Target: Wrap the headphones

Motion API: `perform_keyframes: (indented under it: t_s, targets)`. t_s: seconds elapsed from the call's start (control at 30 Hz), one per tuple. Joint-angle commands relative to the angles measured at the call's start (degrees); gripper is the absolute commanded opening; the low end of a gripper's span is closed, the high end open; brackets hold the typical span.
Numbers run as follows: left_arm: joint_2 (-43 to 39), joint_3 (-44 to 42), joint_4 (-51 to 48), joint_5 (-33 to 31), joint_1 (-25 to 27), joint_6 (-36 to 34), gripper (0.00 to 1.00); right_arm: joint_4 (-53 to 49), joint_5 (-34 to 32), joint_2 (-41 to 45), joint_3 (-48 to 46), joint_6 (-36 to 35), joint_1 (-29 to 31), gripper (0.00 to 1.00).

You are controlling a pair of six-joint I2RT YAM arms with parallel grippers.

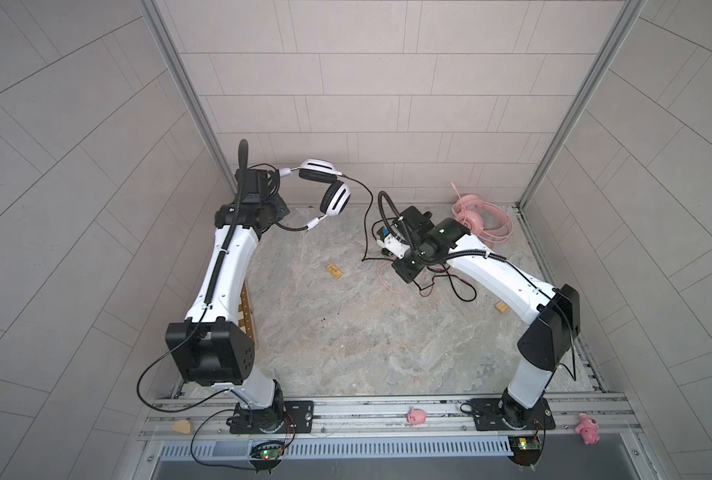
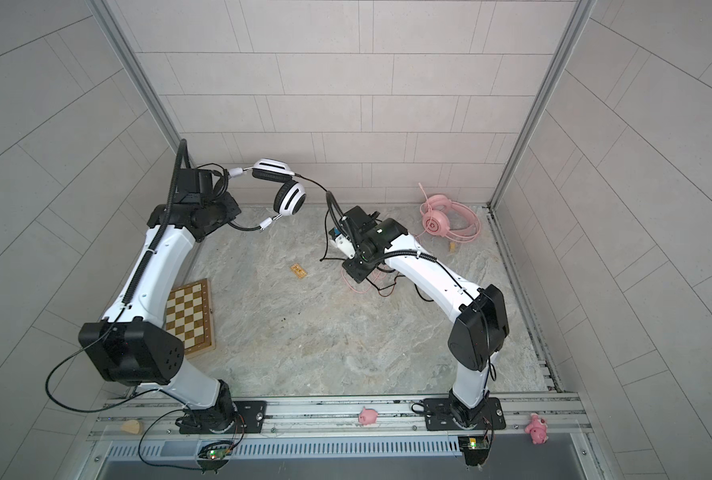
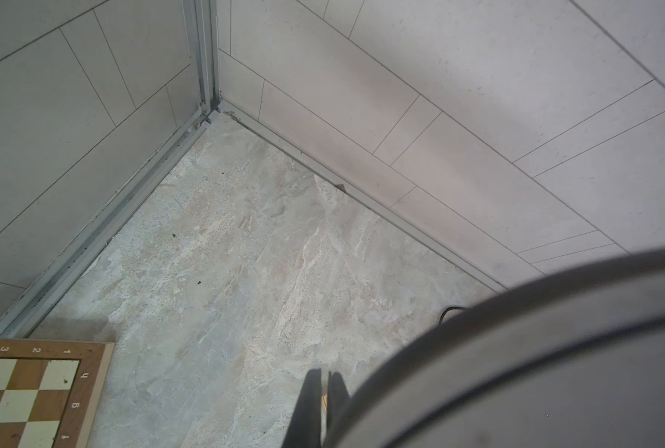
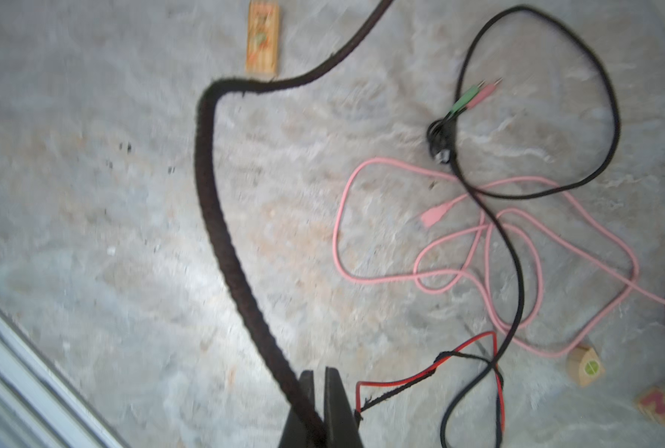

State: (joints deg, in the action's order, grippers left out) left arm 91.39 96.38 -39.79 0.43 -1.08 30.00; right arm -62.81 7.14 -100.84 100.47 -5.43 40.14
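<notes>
The white headphones with black stripes (image 1: 336, 199) (image 2: 289, 199) hang in the air at the back left. My left gripper (image 1: 274, 185) (image 2: 220, 187) is shut on their black band, which fills a corner of the left wrist view as a blurred grey arc (image 3: 536, 368) beside the closed jaws (image 3: 325, 388). Their black cable (image 1: 368, 220) (image 4: 226, 271) drops to my right gripper (image 1: 381, 249) (image 4: 319, 388), which is shut on it well above the floor. The pink headphones (image 1: 474, 212) (image 2: 441, 220) lie at the back right, with their pink cable (image 4: 478, 232) loose on the floor.
A chessboard (image 2: 190, 316) (image 3: 32, 388) lies under the left arm. A wooden tile (image 1: 334, 272) (image 4: 263, 38) and wooden blocks (image 1: 501, 308) (image 4: 585, 366) lie on the stone floor. A red-and-black wire (image 4: 420, 374) crosses the cables. Pink pig toys (image 1: 416, 415) sit on the front rail.
</notes>
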Motion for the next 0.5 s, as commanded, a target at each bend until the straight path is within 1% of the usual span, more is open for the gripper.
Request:
perform_keyframes:
  t_s: [0.0,0.07,0.13,0.23,0.3,0.4,0.47]
  targets:
    - [1.7,0.5,2.3,-0.8,2.3,-1.5,0.0,-13.9,-3.8,3.2,3.6,-3.2,4.8,0.0]
    - [2.8,0.7,1.7,0.9,4.3,-2.7,0.0,-14.2,-3.5,3.8,5.4,-4.1,6.5,0.0]
    - [3.5,0.7,0.6,3.4,6.0,-4.3,0.0,-12.9,-3.9,4.5,7.0,-4.6,6.9,0.0]
    - [3.9,0.7,-1.8,3.4,9.1,-7.5,0.0,-11.7,-9.0,4.7,10.5,-4.6,6.6,0.0]
    - [4.4,1.9,-3.7,4.3,11.1,-10.6,0.0,-13.1,-10.4,3.5,14.5,-5.3,5.4,0.0]
    - [5.9,3.2,-6.5,11.2,12.7,-14.5,0.0,-14.8,-11.1,1.8,19.8,-6.0,3.0,0.0]
    - [7.3,4.4,-9.7,14.6,13.1,-16.3,0.0,-15.0,-10.1,1.0,22.1,-6.3,1.4,0.0]
